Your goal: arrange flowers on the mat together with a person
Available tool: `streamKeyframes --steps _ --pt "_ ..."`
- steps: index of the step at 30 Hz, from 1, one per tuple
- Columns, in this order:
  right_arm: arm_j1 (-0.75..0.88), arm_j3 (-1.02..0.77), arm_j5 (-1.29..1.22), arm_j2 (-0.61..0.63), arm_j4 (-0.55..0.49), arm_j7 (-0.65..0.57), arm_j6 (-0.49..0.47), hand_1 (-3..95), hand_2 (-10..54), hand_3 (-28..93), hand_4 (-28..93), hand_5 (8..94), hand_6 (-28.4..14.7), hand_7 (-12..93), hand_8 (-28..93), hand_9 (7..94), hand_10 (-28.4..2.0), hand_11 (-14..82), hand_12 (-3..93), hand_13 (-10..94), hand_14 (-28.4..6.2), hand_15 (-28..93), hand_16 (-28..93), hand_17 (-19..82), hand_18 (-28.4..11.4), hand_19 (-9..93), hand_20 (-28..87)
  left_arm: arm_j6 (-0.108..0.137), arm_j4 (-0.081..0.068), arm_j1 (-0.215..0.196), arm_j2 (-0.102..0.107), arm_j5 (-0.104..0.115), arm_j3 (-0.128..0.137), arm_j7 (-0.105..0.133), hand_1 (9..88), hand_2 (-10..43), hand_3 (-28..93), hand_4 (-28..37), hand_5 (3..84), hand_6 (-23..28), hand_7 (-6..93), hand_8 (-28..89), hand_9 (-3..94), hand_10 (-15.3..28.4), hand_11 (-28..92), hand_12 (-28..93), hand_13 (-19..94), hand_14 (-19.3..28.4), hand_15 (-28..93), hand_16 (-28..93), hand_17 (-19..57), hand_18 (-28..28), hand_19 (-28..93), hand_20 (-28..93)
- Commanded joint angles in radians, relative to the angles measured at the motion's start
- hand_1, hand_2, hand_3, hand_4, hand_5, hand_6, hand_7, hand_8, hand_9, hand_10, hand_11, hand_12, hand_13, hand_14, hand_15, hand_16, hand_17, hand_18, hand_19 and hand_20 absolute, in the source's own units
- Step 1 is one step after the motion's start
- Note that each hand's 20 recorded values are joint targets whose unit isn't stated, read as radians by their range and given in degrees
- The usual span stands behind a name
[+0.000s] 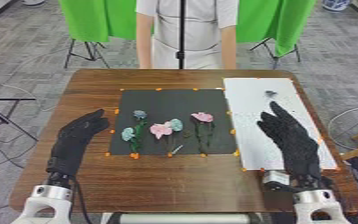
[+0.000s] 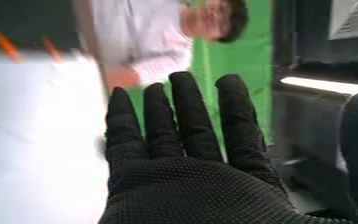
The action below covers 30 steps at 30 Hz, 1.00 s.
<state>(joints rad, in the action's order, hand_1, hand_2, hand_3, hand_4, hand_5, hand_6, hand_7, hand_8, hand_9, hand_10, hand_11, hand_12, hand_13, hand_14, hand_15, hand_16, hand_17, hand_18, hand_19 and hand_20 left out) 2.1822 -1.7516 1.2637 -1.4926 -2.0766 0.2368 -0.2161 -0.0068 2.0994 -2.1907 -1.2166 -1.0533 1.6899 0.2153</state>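
In the head view my left hand (image 1: 79,136) is open at the table's left side, beside the black mat (image 1: 158,99). My right hand (image 1: 288,136) is open over the white sheet (image 1: 249,95) right of the mat; in the right wrist view the right hand (image 2: 193,182) has straight, spread fingers holding nothing. On the mat lie a blue flower (image 1: 140,114), a light-blue flower (image 1: 128,133), a pink flower (image 1: 160,130), a pale blue-green flower (image 1: 175,124) and a pink flower (image 1: 202,117), stems toward the robot. A small dark flower-like thing (image 1: 270,93) lies on the sheet's far part.
Orange tape pieces (image 1: 135,156) line the mat and sheet edges. A small light-coloured box-like thing (image 1: 276,177) sits by the right wrist. The wooden table (image 1: 95,172) ends at a far edge, with a dark vertical pole (image 1: 182,40) beyond it.
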Motion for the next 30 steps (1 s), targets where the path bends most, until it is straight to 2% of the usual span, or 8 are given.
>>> streamKeyframes --steps 1,7,10,13,16,20,25,30 --pt "0.064 0.01 -0.145 -0.031 -0.026 0.033 0.056 4.3 2.7 80 -20 36.2 0.3 7 -8 38.9 -14.8 3.5 9.5 27 -11.3 7 9 19 -12.6 1 26 -0.008 0.0 -0.015 -0.016 -0.006 -0.006 -0.005 30.5 -1.7 64 -15.1 49.7 1.3 14.9 -7 46.0 12.8 18 15 35 17.4 17 5 4.8 13.5 8 21" --pt "0.072 0.003 -0.138 -0.039 -0.024 0.038 0.053 4.2 2.7 80 -19 36.6 0.0 7 -8 39.2 -14.8 3.8 9.5 28 -11.5 8 9 19 -12.6 1 26 -0.004 -0.001 -0.012 -0.012 -0.004 -0.002 -0.007 30.3 -1.6 65 -15.2 49.7 1.4 14.9 -7 46.0 12.8 18 15 35 17.4 17 5 4.6 13.5 8 21" --pt "0.066 0.004 -0.135 -0.05 -0.017 0.056 0.067 4.2 2.7 80 -20 36.9 0.0 7 -8 39.5 -14.8 3.8 9.5 28 -11.5 8 9 19 -12.7 1 26 -0.019 -0.016 0.016 -0.003 0.0 -0.01 -0.014 30.2 -1.6 65 -15.2 49.8 1.4 14.8 -7 46.0 12.7 18 15 35 17.4 17 5 4.6 13.5 8 21" --pt "0.057 0.014 -0.134 -0.027 -0.009 0.086 0.09 4.4 2.7 81 -20 37.5 0.0 7 -8 40.5 -14.8 4.1 9.6 29 -11.4 8 8 19 -12.5 1 26 -0.034 -0.012 0.008 0.002 -0.009 -0.002 -0.016 30.2 -1.5 65 -15.2 49.7 1.4 14.9 -7 46.0 12.7 18 15 35 17.3 17 5 4.6 13.5 8 21" --pt "0.055 0.014 -0.135 -0.029 -0.006 0.095 0.108 4.5 2.8 81 -20 38.2 0.1 8 -9 41.5 -14.8 4.3 9.7 29 -11.3 9 8 20 -12.1 1 26 -0.01 -0.012 0.006 -0.005 0.003 -0.01 0.0 30.2 -1.5 65 -15.3 49.8 1.4 14.9 -7 46.1 12.6 18 15 35 17.3 17 5 4.5 13.7 9 21" --pt "0.055 0.023 -0.14 -0.026 -0.005 0.096 0.133 4.8 2.8 82 -20 39.1 0.2 9 -9 42.5 -14.7 4.6 9.7 30 -11.3 9 8 20 -11.8 1 26 -0.027 -0.018 0.021 -0.004 -0.009 -0.01 -0.007 30.1 -1.5 65 -15.3 49.7 1.4 14.9 -7 46.1 12.7 18 15 35 17.3 17 5 4.3 13.8 9 21" --pt "0.061 0.019 -0.13 -0.025 -0.004 0.093 0.12 4.9 3.0 82 -20 39.6 0.0 9 -9 42.9 -14.7 4.6 9.7 30 -11.7 9 8 20 -11.8 1 26 -0.016 -0.015 0.01 -0.005 0.002 -0.002 -0.003 30.1 -1.3 65 -15.3 49.7 1.4 15.1 -7 45.9 12.7 18 15 35 17.3 17 5 4.2 13.9 9 21" --pt "0.062 0.019 -0.133 -0.012 -0.005 0.092 0.124 4.5 3.2 81 -20 39.6 0.0 9 -9 42.9 -14.7 4.6 9.8 30 -11.7 10 8 20 -11.8 1 27 -0.026 -0.016 0.01 -0.002 0.001 0.003 -0.002 30.0 -1.4 65 -15.2 49.9 1.0 15.1 -7 46.1 12.6 18 15 35 17.3 17 5 4.1 13.9 9 21"
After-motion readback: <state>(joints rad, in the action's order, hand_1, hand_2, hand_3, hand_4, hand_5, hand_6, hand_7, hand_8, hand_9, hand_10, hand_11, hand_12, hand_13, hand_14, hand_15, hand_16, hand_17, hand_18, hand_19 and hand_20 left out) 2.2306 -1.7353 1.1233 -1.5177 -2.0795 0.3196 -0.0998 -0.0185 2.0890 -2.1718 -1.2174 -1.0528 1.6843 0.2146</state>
